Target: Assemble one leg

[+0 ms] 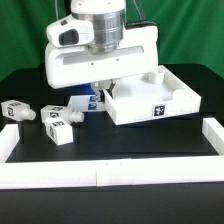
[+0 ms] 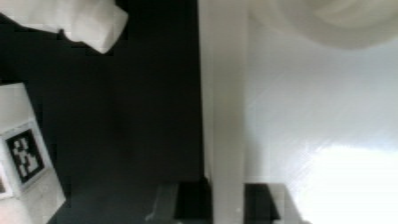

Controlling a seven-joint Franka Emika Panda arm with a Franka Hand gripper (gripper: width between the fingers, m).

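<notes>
The wide white tray-like piece (image 1: pixel 150 97) lies right of centre in the exterior view. My gripper (image 1: pixel 103 87) comes down on its left wall, its fingers mostly in view below the white hand. In the wrist view my gripper (image 2: pixel 230 201) has one dark finger (image 2: pixel 192 203) on each side of the tray's thin wall (image 2: pixel 221 100), shut on it. Three loose legs (image 1: pixel 18 112) (image 1: pixel 60 122) lie at the exterior view's left. Another piece is half hidden beside the hand. One tagged leg (image 2: pixel 18 152) shows at the wrist view's edge.
A low white rim (image 1: pixel 110 170) runs along the front and both sides of the black table. A round socket (image 2: pixel 347 20) of the tray shows in the wrist view. A white shape (image 2: pixel 89 22) lies on the black surface beyond the wall.
</notes>
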